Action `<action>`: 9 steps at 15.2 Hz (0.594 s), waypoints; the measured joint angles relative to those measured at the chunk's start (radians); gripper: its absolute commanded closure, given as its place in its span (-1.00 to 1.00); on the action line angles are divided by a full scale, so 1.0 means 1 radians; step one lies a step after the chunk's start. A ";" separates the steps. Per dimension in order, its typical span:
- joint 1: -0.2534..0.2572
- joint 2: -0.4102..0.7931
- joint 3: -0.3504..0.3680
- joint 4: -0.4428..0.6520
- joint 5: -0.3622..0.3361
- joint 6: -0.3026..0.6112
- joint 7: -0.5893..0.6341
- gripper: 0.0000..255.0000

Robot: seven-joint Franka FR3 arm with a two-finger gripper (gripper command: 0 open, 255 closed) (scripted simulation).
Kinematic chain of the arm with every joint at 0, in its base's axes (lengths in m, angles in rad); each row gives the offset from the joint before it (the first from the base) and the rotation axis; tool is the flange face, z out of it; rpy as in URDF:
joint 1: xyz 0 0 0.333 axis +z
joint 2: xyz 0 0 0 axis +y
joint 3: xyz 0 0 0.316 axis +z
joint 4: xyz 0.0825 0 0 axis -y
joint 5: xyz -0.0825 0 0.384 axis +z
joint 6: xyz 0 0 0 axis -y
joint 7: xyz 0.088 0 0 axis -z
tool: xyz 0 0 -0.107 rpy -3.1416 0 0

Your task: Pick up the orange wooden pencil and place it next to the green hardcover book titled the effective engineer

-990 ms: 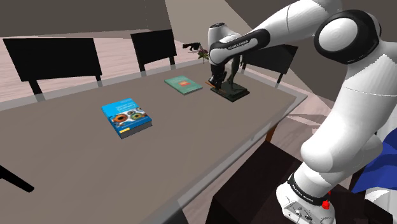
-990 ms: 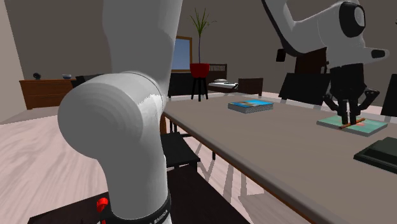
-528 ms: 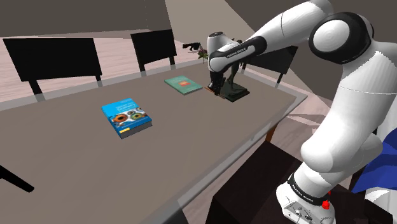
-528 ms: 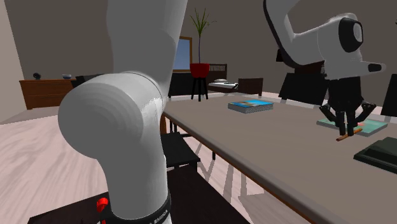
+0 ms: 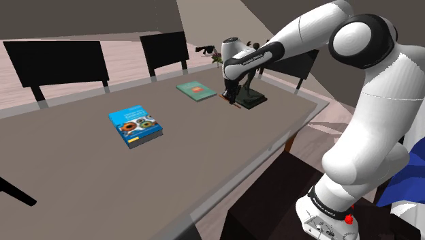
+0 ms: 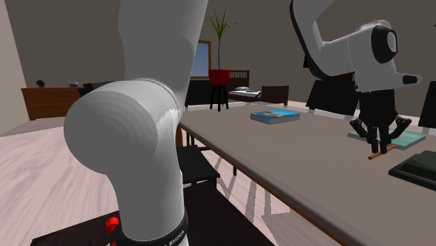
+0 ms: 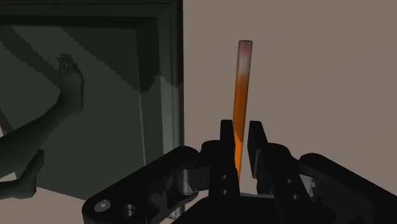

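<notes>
The gripper [image 7: 240, 137], fingers nearly together, is loose around the orange pencil [image 7: 241, 83]. It has slid off the green book [image 5: 196, 90], now low over the table [image 5: 102, 177], at the book's four o'clock in the shoulder view.

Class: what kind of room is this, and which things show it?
Probably a home dining room: a long grey-brown table with black high-backed chairs along it, plus a tall plant in a red pot and a brown wooden sideboard.
</notes>
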State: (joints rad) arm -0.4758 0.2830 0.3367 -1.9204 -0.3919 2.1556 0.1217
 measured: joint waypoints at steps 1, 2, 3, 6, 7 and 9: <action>0.000 0.000 0.000 0.000 0.000 0.000 0.000 -1.00; 0.000 0.000 0.000 0.000 0.000 0.000 0.000 -1.00; 0.000 0.000 0.000 0.000 0.000 0.000 0.000 -1.00; 0.000 0.000 0.000 0.000 0.000 0.000 0.000 -1.00; 0.000 0.000 0.000 0.000 0.000 0.000 0.000 -1.00; 0.001 -0.022 0.007 0.009 0.014 -0.029 -0.008 -1.00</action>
State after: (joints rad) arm -0.4744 0.2610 0.3434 -1.9110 -0.3778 2.1261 0.1140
